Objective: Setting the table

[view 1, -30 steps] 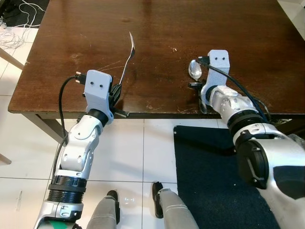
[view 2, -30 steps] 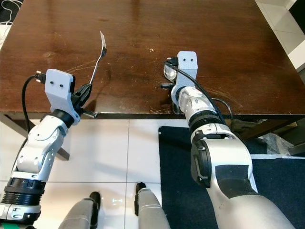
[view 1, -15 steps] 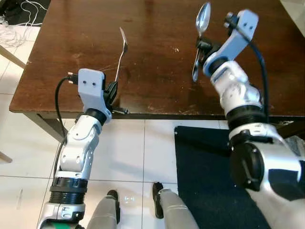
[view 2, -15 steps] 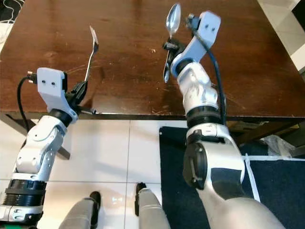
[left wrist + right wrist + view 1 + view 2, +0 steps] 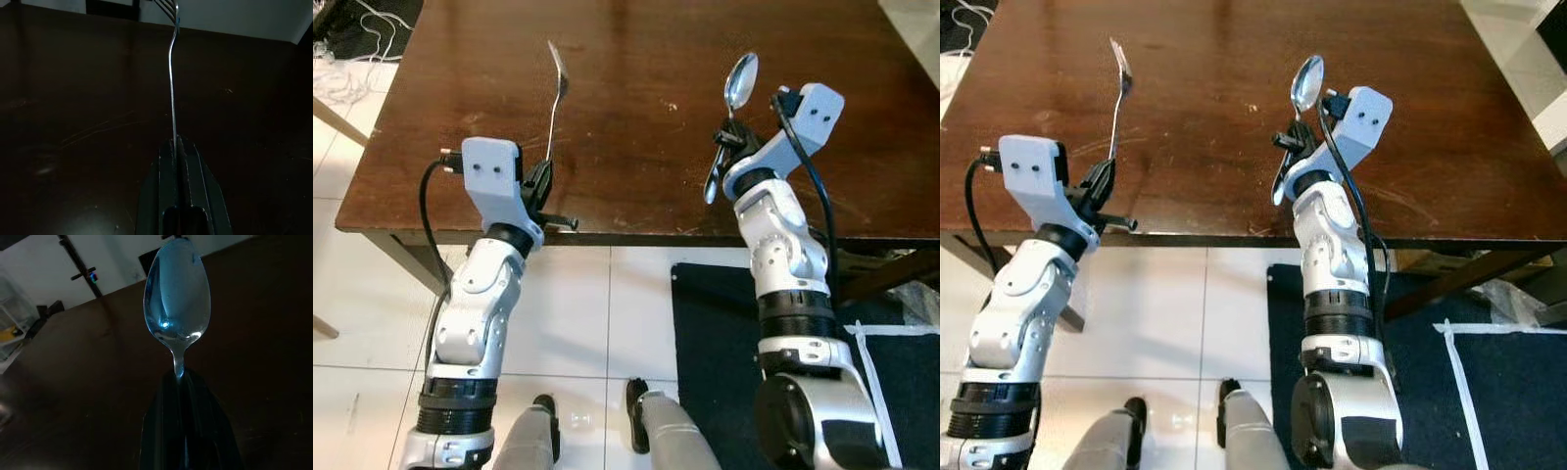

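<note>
The counter [image 5: 636, 59] is a broad dark wooden top, and its surface beyond both arms lies bare, so either end effector can pass forward over it unhindered. Above the counter's near edge, the left end effector [image 5: 540, 184] holds a fork [image 5: 553, 98] about level, tines forward, and the right end effector [image 5: 729, 145] holds a spoon [image 5: 737, 88] about level, bowl forward; a wide open lane of counter lies between the two. Left of the counter, white cables [image 5: 357, 49] lie on the tiled floor [image 5: 597, 323]. Below the counter's near edge, a dark mat [image 5: 715, 362] covers the floor.
</note>
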Robot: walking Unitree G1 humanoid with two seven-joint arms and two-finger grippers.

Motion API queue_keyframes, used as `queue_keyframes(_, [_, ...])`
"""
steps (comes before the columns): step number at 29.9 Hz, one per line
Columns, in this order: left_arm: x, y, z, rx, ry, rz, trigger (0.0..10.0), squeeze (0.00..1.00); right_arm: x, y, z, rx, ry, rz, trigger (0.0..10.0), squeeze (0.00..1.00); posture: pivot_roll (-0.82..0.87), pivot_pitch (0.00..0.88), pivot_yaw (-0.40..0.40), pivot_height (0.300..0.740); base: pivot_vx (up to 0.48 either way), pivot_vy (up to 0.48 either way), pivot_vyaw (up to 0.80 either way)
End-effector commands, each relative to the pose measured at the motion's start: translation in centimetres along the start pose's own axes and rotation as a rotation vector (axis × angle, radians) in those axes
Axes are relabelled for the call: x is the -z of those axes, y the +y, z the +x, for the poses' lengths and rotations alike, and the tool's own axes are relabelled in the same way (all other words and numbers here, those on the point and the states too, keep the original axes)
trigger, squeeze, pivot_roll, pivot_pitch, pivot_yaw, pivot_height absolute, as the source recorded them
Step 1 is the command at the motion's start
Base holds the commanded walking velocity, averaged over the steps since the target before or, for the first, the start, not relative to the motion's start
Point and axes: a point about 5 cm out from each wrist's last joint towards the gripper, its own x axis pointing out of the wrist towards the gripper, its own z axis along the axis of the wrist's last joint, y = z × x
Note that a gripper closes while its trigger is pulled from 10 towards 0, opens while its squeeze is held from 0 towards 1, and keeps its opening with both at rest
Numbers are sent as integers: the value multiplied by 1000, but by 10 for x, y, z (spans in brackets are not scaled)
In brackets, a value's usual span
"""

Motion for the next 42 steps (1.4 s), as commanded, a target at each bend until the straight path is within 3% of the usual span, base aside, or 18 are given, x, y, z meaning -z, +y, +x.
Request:
queue_keyframes(1, [6,3,-6,-22,35,-5,9059,0,4,-1,-5,-19,26,-59,10000,0,7,156,-41,740,0,0,0])
queue_keyframes(2, [7,7,-8,-43,40,-2,10000,0,3,1,-10,-37,21,-91,10000,0,8,156,-43,740,0,0,0])
queue_keyframes(8, [7,17,-9,-92,58,20,10000,0,-2,-3,-20,16,-57,-192,10000,0,8,154,-37,740,0,0,0])
queue_keyframes(21, [7,12,6,-58,83,31,10000,0,21,-8,-44,67,-33,-54,10000,0,6,121,7,740,0,0,0])
queue_keyframes(31, [20,5,1,1,128,96,10000,0,40,-6,-59,49,14,-23,10000,0,14,101,25,740,0,0,0])
queue_keyframes(42, [28,4,-2,8,135,173,10000,0,44,-3,-59,20,32,-13,10000,0,14,96,6,740,0,0,0])
